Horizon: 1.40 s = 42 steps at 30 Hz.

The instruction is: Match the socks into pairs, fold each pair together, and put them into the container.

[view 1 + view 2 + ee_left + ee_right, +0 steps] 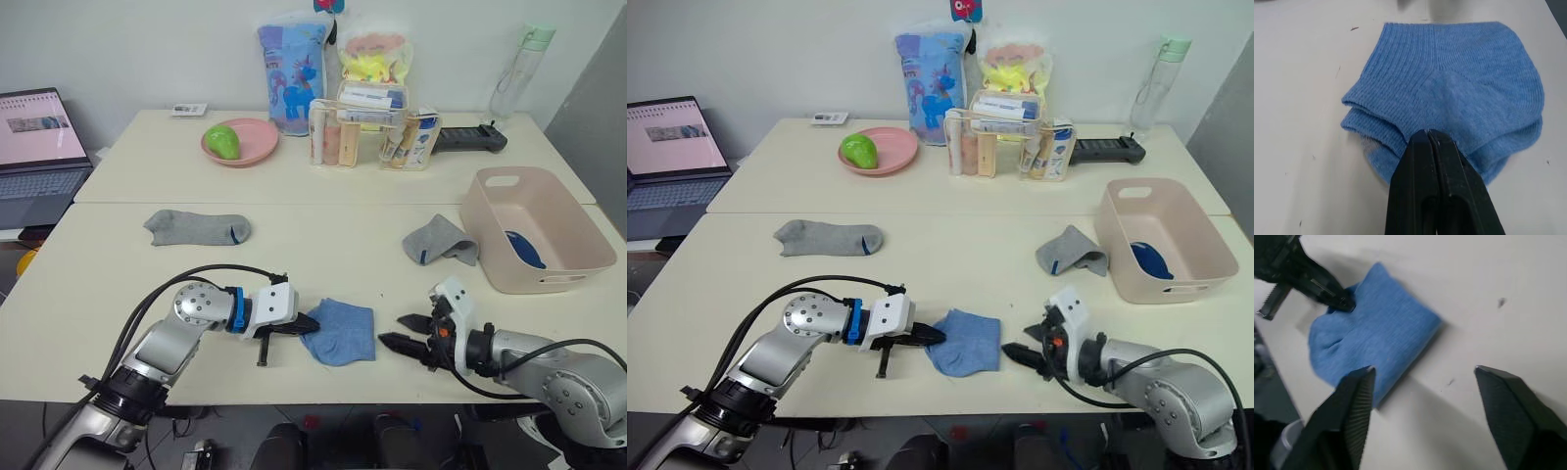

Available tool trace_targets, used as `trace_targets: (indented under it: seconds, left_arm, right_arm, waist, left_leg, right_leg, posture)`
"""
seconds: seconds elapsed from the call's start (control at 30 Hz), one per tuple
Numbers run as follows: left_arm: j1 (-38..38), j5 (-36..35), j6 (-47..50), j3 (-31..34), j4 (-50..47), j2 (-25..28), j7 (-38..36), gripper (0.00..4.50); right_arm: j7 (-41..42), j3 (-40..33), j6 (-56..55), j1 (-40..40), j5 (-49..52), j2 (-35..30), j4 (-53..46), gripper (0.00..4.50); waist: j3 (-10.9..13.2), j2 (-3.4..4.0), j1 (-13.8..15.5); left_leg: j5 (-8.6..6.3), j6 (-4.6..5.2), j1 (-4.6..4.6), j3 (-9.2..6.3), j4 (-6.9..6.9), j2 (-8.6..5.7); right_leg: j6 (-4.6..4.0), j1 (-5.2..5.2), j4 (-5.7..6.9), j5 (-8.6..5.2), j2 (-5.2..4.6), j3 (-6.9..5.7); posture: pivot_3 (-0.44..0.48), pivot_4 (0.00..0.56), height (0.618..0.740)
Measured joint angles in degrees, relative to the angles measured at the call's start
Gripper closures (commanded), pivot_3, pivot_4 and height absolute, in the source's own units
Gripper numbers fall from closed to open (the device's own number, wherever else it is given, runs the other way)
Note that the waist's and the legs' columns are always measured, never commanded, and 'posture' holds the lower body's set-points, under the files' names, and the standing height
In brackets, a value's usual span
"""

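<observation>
At the near edge of the table (118, 255) the folded light blue pair (341, 331) lies flat, and the left gripper (302, 325) is clenched on its left edge, jaws pressed together over the knit as the left wrist view shows. The right gripper (406, 331) is moving just right of the pair with its jaws released and spread wide, not touching the cloth. The step in hand looks like carrying this pair to the container (537, 231) at the far right, where something dark blue (524, 249) already lies inside. To do it well, the grip should catch both layers so the fold holds, and the lift should clear the tub's near wall before letting go. One grey sock (198, 228) lies flat at the left, the other grey sock (440, 240) crumpled just beside the container; these are yet to be matched. No writing on the bottles in the clear organiser (372, 132) or on the laptop (39, 147) can be read.
</observation>
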Motion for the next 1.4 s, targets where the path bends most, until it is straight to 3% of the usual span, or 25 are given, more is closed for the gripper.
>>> trace_targets:
  seconds: [0.23,0.47,0.6,0.63,0.7,0.97,1.1,1.2,1.3,1.4]
  left_arm:
    - [0.0,0.4,-0.8,0.0,0.6,-0.1,0.1,4.5]
    - [0.0,0.7,-0.3,0.3,0.7,-0.5,0.2,4.5]
    - [0.2,0.5,2.1,0.6,-0.2,-1.4,0.7,4.5]
    - [0.2,0.5,2.2,0.6,-0.2,-1.4,0.8,4.5]
    - [0.2,0.5,2.3,0.6,-0.3,-1.4,0.8,4.5]
    - [0.0,0.4,2.9,0.8,-0.2,-1.4,0.3,4.5]
    - [-0.7,-1.0,6.0,1.2,0.0,-2.8,0.4,4.5]
    - [-2.7,-4.4,12.8,1.9,-0.3,-5.8,1.4,4.5]
    - [-7.1,-7.3,18.8,2.9,-1.8,-9.4,3.6,3.9]
    - [-12.6,-10.0,23.6,4.1,-3.5,-12.8,5.8,3.0]
  right_arm:
    - [-5.6,-2.8,10.5,-3.2,4.5,8.4,2.8,0.98]
    - [-10.6,-3.6,13.5,-9.5,4.3,23.3,12.8,0.98]
    - [-11.4,-4.5,14.9,-12.2,4.5,27.1,15.6,0.98]
    - [-11.4,-4.6,15.0,-12.6,4.5,27.1,15.6,0.98]
    - [-11.4,-4.6,15.2,-13.0,4.5,27.1,16.0,1.57]
    - [-11.4,-4.4,14.3,-12.6,4.4,25.8,15.9,4.37]
    - [-11.1,-3.3,12.1,-10.6,4.2,22.8,12.1,4.47]
    - [-9.1,-2.7,7.6,-8.8,3.8,16.1,4.6,4.47]
    - [-8.0,-6.6,2.4,-9.1,3.9,11.1,-1.7,4.5]
    - [-8.6,-12.1,-1.0,-11.7,3.8,6.5,-2.4,4.5]
  waist:
    - [-0.1,0.03,0.0]
    - [-0.1,0.09,-0.3]
    - [-0.1,0.13,-0.2]
    - [-0.1,0.13,-0.1]
    - [-0.1,0.13,-0.1]
    - [-0.1,0.14,-0.1]
    - [-0.1,0.17,-0.1]
    - [0.0,0.18,0.1]
    - [0.0,0.12,0.0]
    - [0.0,0.11,-0.1]
  left_leg:
    - [0.0,0.0,0.11,0.03,-0.02,0.01]
    - [0.0,0.0,0.3,0.15,-0.13,0.02]
    - [0.0,0.0,0.27,0.24,-0.11,-0.03]
    - [0.0,0.0,0.27,0.24,-0.11,-0.03]
    - [0.0,0.0,0.28,0.24,-0.11,-0.02]
    - [0.0,0.0,0.28,0.28,-0.12,-0.01]
    - [0.0,0.0,0.18,0.25,-0.08,-0.03]
    - [0.0,0.0,-0.04,0.13,0.07,-0.1]
    - [0.0,0.0,-0.08,-0.01,0.09,-0.09]
    - [0.01,-0.01,-0.07,0.04,0.08,-0.09]
  right_leg:
    - [0.0,0.02,0.06,0.0,0.02,0.03]
    - [0.0,0.01,0.19,0.0,0.1,0.1]
    - [0.0,-0.04,0.21,0.0,0.08,0.09]
    - [0.0,-0.04,0.2,0.0,0.08,0.09]
    - [0.0,-0.05,0.21,0.0,0.07,0.09]
    - [0.0,-0.07,0.22,0.0,0.07,0.1]
    - [0.0,-0.09,0.21,0.0,0.06,0.09]
    - [0.02,-0.14,0.16,-0.01,0.01,0.05]
    - [0.02,-0.11,0.14,-0.01,0.01,0.0]
    - [0.02,-0.12,0.18,-0.01,0.03,-0.01]
  posture:
    - [0.0,0.15,0.703]
    - [0.0,0.15,0.703]
    - [0.0,0.15,0.703]
    - [0.0,0.15,0.703]
    - [0.0,0.15,0.703]
    - [0.0,0.15,0.703]
    - [0.0,0.15,0.703]
    - [0.0,0.15,0.703]
    - [0.0,0.15,0.703]
    - [0.0,0.15,0.703]
